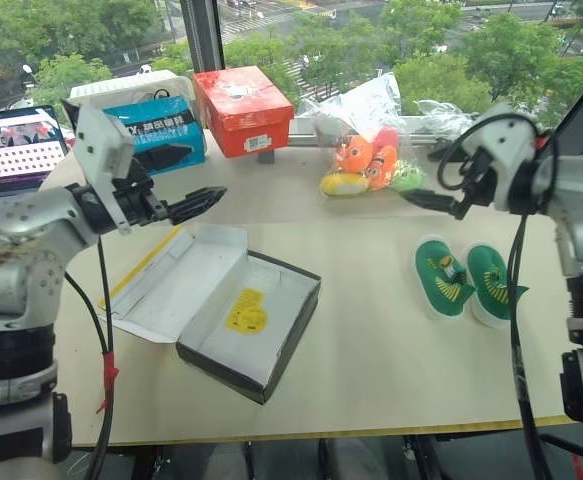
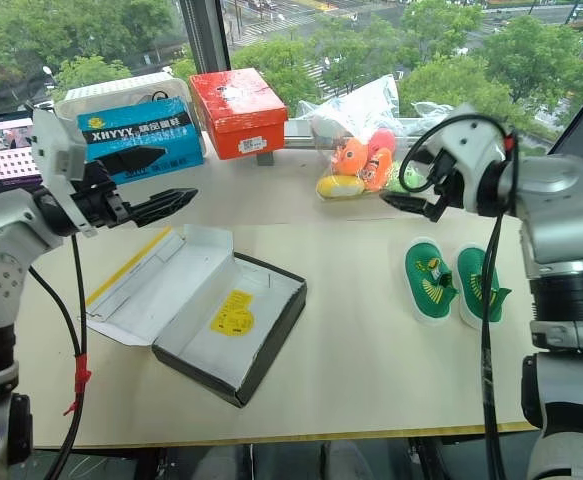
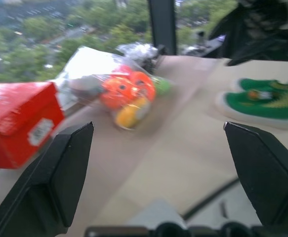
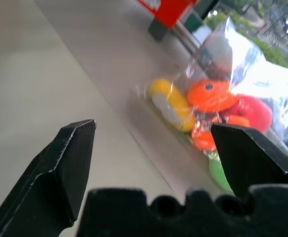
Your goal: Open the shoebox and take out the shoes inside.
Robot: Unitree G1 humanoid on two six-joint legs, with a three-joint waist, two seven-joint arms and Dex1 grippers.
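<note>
Already open: box empty, shoes out on the bench

Leftmost, the left gripper [image 1: 203, 201] hangs above the bench [image 1: 371, 340], fingers apart, holding nothing. Below it the black shoebox [image 1: 246, 325] lies open, lid flat to its left, white inside, with only a yellow slip on its floor. Behind stand a blue box [image 2: 141, 135] and a red box [image 1: 243, 108]. A clear bag [image 1: 371, 140] holds orange and green plush toys. The green shoes [image 1: 461, 280] lie side by side under the right gripper [image 1: 421, 199], its fingers wide apart.
</note>
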